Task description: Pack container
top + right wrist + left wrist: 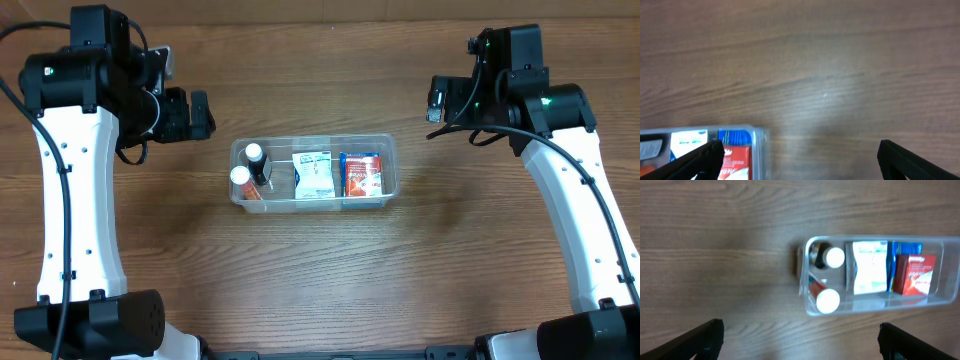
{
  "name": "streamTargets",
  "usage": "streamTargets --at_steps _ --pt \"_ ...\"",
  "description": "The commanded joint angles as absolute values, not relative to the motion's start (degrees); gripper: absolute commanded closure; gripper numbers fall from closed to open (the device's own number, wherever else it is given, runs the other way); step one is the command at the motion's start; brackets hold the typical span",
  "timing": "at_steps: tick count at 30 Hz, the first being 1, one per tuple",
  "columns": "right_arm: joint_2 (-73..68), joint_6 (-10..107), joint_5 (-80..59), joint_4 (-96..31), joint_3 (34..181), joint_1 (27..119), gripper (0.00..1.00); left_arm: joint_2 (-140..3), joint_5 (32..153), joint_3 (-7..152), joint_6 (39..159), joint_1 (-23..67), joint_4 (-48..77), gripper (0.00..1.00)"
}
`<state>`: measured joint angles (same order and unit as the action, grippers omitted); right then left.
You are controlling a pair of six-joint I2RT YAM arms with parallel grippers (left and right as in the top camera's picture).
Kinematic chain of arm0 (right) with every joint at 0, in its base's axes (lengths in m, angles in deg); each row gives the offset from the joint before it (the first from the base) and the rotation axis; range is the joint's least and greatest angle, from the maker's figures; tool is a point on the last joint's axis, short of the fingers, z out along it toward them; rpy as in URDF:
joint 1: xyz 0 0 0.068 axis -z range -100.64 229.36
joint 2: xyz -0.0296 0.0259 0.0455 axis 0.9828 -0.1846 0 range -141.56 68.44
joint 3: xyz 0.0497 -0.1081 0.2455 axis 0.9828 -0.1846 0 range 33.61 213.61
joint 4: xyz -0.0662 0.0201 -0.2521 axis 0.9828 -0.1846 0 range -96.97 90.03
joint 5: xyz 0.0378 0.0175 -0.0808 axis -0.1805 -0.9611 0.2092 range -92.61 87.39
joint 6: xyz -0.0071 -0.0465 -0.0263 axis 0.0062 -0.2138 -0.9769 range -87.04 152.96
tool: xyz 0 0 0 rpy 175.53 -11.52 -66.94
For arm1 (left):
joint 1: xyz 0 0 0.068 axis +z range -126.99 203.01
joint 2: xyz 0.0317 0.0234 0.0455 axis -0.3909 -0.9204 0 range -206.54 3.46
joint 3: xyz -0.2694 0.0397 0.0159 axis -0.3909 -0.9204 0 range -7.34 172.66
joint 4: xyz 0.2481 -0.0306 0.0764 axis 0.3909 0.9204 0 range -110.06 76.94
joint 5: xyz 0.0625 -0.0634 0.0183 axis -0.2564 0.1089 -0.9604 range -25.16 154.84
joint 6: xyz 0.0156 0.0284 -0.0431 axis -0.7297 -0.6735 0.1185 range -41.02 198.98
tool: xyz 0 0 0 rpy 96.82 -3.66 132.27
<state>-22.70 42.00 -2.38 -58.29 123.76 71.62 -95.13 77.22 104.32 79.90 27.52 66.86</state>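
Observation:
The clear plastic container (236, 150) sits at the middle of the wooden table. It holds two white-capped bottles (247, 170) at its left end, a white box (313, 174) in the middle and a red and blue box (361, 173) at its right end. It also shows in the left wrist view (803, 287) and at the lower left of the right wrist view (759, 145). My left gripper (200, 114) is open and empty, up and left of the container. My right gripper (436, 98) is open and empty, up and right of it.
The wooden table (320, 280) stretches all around the container. Both white arms run down the left and right sides to their bases at the front edge.

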Motion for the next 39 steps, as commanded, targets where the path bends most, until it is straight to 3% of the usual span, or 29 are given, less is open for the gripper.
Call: streamTargets --at_steps 1,9,14,27,31,39 --pt "-20.12 43.93 -3.39 -60.33 123.65 71.66 0.0 -94.82 77.31 104.34 77.22 27.59 68.1 0.0" --pt "-10.87 43.93 -3.26 -64.11 122.84 71.55 0.0 -90.97 78.57 103.97 74.16 27.46 70.31 0.0" --pt "0.32 44.45 -3.08 -58.99 113.24 71.55 0.0 -82.56 79.91 98.41 73.06 27.43 67.1 0.0" --pt "32.8 49.17 -1.22 -48.57 75.69 71.55 0.0 -41.31 80.32 56.38 70.42 27.43 42.75 0.0" --pt "34.59 49.78 -1.31 -49.99 72.13 71.55 0.0 -34.04 80.39 48.34 70.42 27.46 39.21 0.0" --pt "32.84 49.74 -2.12 -49.97 71.69 71.55 0.0 -34.32 80.78 44.78 70.4 27.46 40.15 0.0"
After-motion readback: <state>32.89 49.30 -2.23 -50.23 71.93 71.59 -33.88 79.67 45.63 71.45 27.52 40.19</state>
